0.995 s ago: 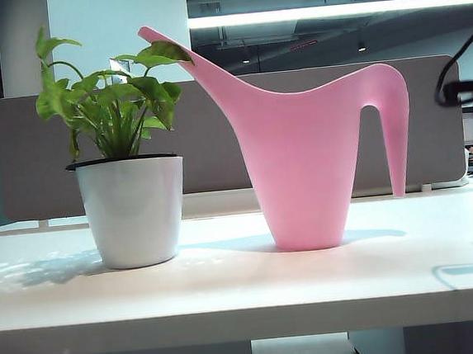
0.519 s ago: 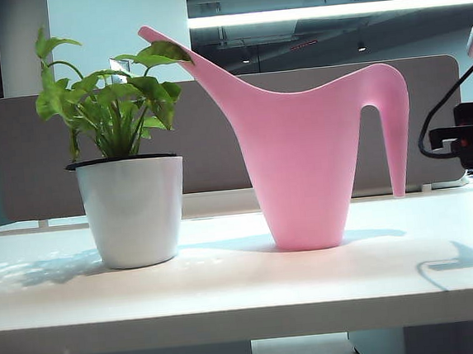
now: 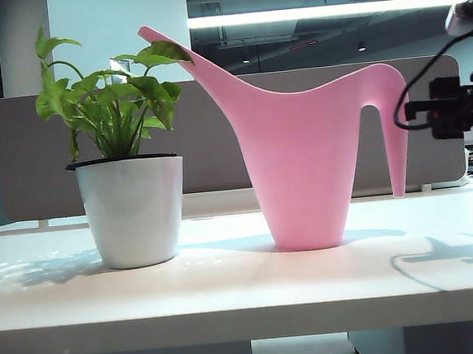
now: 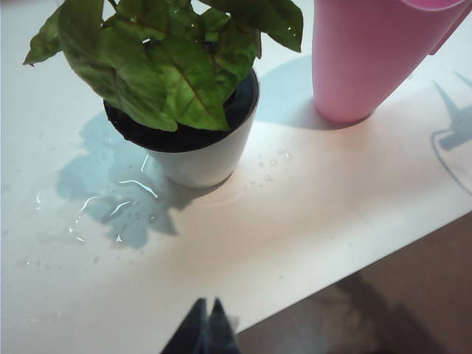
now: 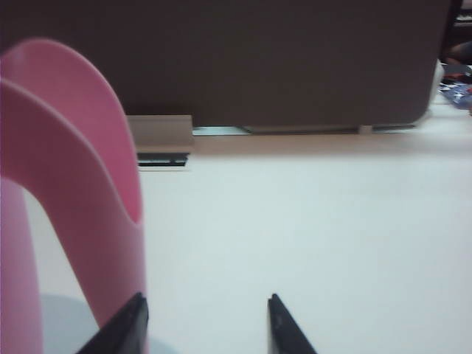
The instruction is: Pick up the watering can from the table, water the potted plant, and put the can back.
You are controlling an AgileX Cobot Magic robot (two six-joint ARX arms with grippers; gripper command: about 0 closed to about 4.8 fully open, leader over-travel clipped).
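White counter (image 3: 229,285) carries the potted plant (image 3: 130,186) at left and the pink watering can (image 3: 302,163) right of it, upright; the right gripper (image 3: 450,107) hangs beside the handle. Left wrist view: left gripper (image 4: 206,328) pressed together at the near edge, water puddles (image 4: 110,206) by the pot. Right wrist view: right gripper (image 5: 206,324) spread, one finger beside the handle.

a bright ceiling strip light (image 3: 334,9) glows overexposed in the exterior view over a dim background. the bench (image 3: 229,285) is evenly lit, with soft shadows beside the potted plant (image 3: 123,154) and watering can (image 3: 309,154). the right wrist view is soft and blurred; spilled water (image 4: 110,206) glints in the left wrist view.
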